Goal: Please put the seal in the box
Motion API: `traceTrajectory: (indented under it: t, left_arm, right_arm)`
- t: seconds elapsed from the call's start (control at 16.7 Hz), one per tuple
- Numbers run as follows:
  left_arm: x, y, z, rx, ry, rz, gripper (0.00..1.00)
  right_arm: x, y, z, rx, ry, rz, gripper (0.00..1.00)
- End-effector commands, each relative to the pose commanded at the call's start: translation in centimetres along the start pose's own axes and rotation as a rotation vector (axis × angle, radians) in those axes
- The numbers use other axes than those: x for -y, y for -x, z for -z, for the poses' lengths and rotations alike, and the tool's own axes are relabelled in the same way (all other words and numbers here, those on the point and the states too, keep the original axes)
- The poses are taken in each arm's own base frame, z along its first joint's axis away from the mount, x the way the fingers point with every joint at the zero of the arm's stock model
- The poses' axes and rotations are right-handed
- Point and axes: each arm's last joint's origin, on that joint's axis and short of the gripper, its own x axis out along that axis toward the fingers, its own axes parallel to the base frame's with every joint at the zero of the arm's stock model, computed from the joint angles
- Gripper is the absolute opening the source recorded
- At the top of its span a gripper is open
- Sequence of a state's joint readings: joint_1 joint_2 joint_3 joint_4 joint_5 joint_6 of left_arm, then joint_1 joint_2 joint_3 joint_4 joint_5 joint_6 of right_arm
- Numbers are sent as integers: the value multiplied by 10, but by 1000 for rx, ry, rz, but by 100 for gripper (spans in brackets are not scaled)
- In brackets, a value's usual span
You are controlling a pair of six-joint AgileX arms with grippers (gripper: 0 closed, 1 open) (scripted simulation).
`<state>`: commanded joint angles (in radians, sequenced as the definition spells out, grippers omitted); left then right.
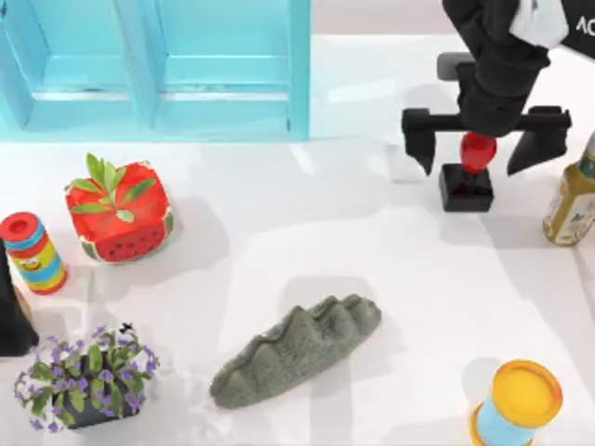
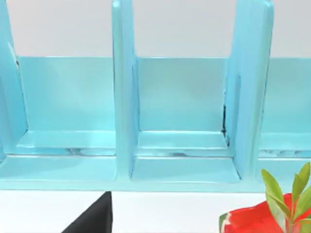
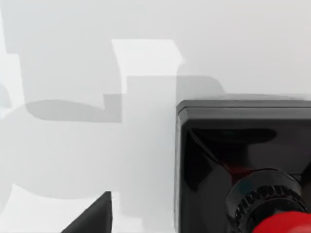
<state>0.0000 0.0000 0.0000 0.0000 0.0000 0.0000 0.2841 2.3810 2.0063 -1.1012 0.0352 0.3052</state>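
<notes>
The black letters "AC", cut off at the frame edge, stand on the right arm (image 1: 507,65).

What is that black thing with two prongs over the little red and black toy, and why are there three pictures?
It is a robot arm's pincer, the right one, open above the seal, a stamp standing on the white table. It holds nothing yet. One picture looks down from above; the other two come from cameras on each arm's wrist. The right wrist sees the seal close up. The left wrist faces the big blue box, where the seal should go. A watermelon planter, a rock and a bottle sit nearby.
</notes>
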Motion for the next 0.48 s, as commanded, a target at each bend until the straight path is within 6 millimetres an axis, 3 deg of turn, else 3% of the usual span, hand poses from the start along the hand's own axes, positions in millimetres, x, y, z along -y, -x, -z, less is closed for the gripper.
traceTrajectory:
  t: [0.48]
  left_arm:
    - [0, 0, 0, 0, 0, 0, 100]
  right_arm:
    - [0, 0, 0, 0, 0, 0, 40]
